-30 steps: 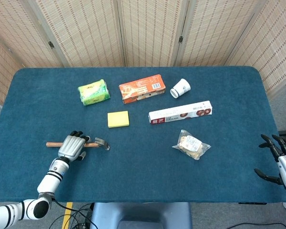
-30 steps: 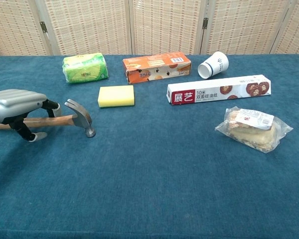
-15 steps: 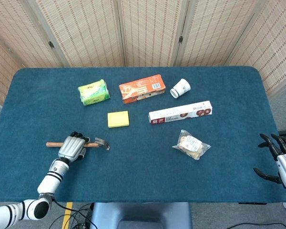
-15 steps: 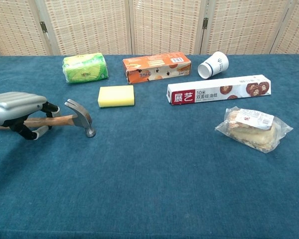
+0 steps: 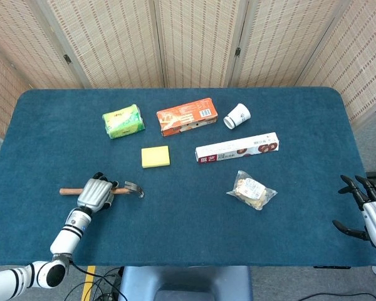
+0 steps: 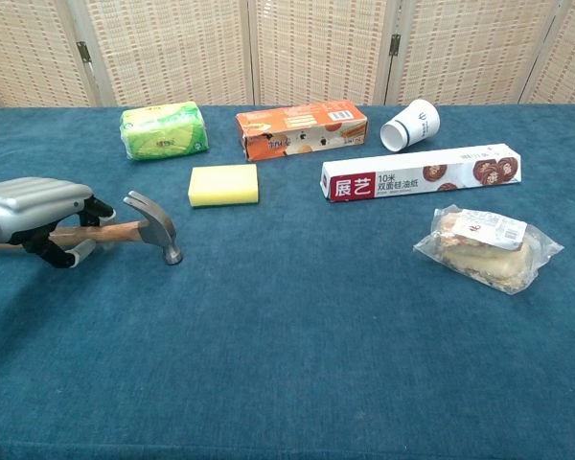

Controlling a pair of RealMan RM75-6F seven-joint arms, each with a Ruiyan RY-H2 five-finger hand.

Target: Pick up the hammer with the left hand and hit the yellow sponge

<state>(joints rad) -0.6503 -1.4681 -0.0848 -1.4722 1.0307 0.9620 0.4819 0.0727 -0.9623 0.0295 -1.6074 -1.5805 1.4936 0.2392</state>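
Note:
The hammer [image 5: 130, 188] lies on the blue table, wooden handle to the left and steel head [image 6: 159, 226] to the right. My left hand [image 5: 95, 194] covers the middle of the handle, and in the chest view the left hand [image 6: 34, 216] has its fingers curled under and around the wood, gripping it. The yellow sponge [image 5: 155, 156] sits flat further back and to the right of the hammer head, also visible in the chest view as the yellow sponge [image 6: 223, 184]. My right hand [image 5: 370, 210] hangs off the table's right edge, fingers spread, holding nothing.
A green packet [image 5: 123, 121], an orange box [image 5: 187, 116] and a tipped paper cup [image 5: 237, 116] line the back. A long red-and-white box [image 5: 237, 147] and a bagged snack [image 5: 251, 190] lie right of centre.
The left hand's fingers have curled tighter under the hammer handle and the hand has not lifted. The right hand has barely moved.

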